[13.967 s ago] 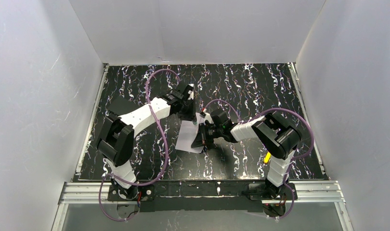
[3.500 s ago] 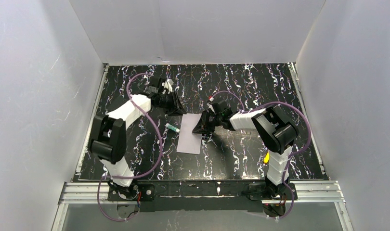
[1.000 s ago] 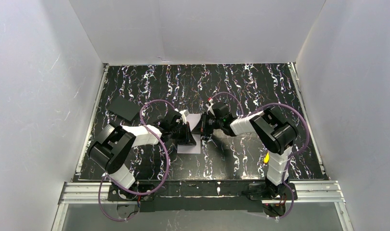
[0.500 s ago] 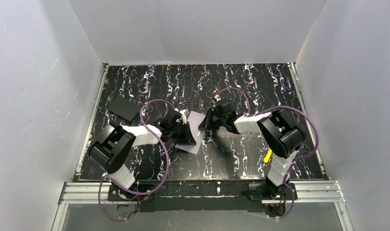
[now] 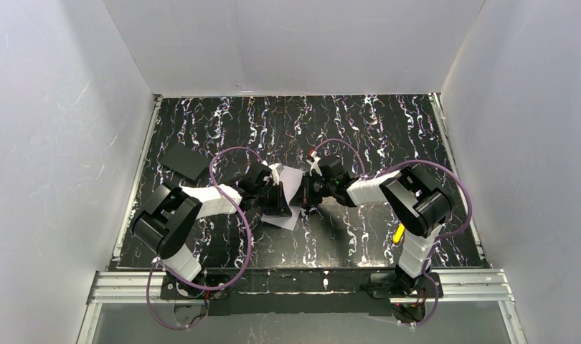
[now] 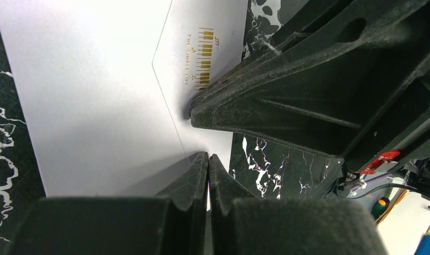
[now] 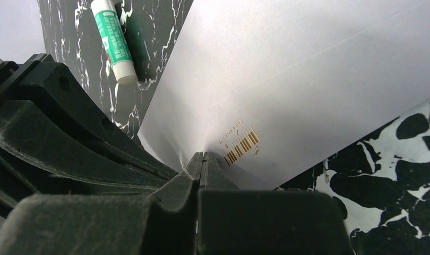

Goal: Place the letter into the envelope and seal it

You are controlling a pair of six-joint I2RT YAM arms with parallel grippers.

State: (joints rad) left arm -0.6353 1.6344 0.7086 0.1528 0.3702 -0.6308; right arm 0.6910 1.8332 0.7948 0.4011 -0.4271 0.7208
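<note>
The pale lavender envelope (image 5: 291,178) lies flat on the marbled table between both arms. It fills the left wrist view (image 6: 96,95) and the right wrist view (image 7: 308,79), with a gold barcode print (image 7: 242,143) and a flap crease showing. My left gripper (image 5: 282,203) is shut, its tips (image 6: 208,155) resting on the envelope near its edge. My right gripper (image 5: 304,195) is shut, its tips (image 7: 202,154) pressing the paper beside the barcode. The two grippers nearly touch. The letter is not in view.
A green-and-white glue stick (image 7: 113,40) lies on the table just beyond the envelope's far corner. A flat black piece (image 5: 186,162) lies at the back left. A small yellow item (image 5: 398,234) sits by the right arm's base. White walls enclose the table.
My left arm swung in from the back left to the envelope. The envelope turned slightly. In the last half second my right gripper came back down onto it.
</note>
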